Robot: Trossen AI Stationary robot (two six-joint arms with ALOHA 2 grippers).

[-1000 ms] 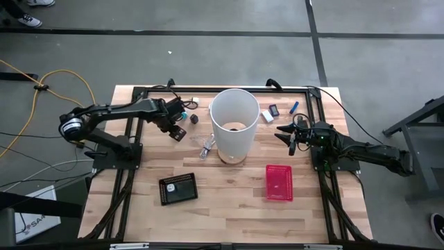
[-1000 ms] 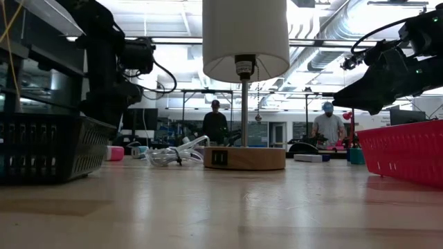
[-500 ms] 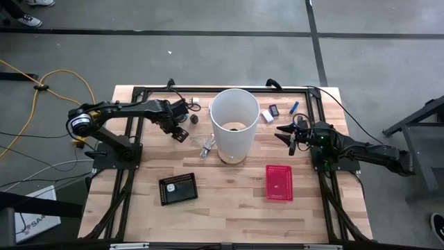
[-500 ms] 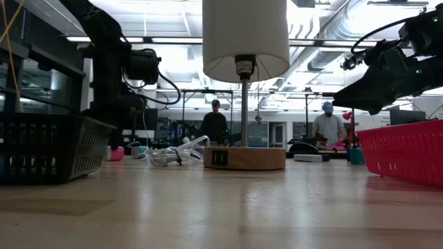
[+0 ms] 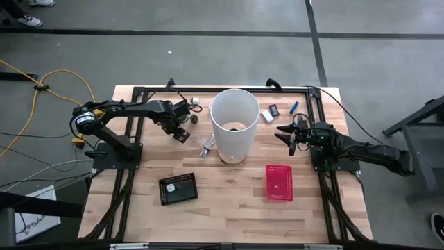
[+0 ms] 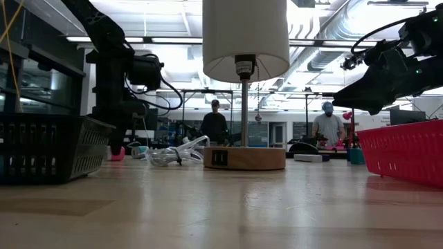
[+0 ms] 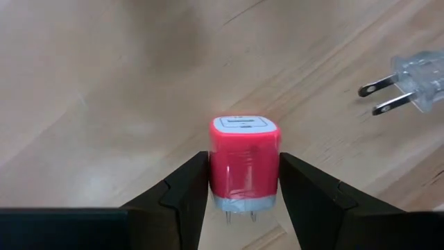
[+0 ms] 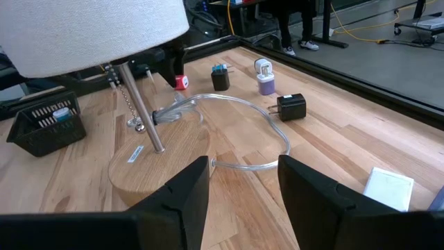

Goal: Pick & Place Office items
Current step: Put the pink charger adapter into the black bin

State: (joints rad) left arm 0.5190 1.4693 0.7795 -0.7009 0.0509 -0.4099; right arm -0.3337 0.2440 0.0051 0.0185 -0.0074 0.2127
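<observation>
My left gripper stands near the table's far left, left of the white lamp, and is shut on a pink charger cube. My right gripper hovers open, right of the lamp, touching nothing. A black charger, a purple-and-white one and a black-and-teal piece lie on the wood beyond the lamp base. The white block, a small black piece and a blue stick lie at the far right. My left gripper pinches the pink charger cube by its two opposite side faces between the two fingers, coming from above and pointing down. Its white port end faces away from the wrist and its prongs toward it. It shows at table level; lifted or resting, I cannot tell.
The lamp's wooden base and its clear cable with a clear plug lie by the left gripper. A black tray sits near left and a red mesh basket near right. People stand in the room behind.
My left arm has swung a little toward the lamp and sunk lower over the pink charger cube. My right arm has kept still.
</observation>
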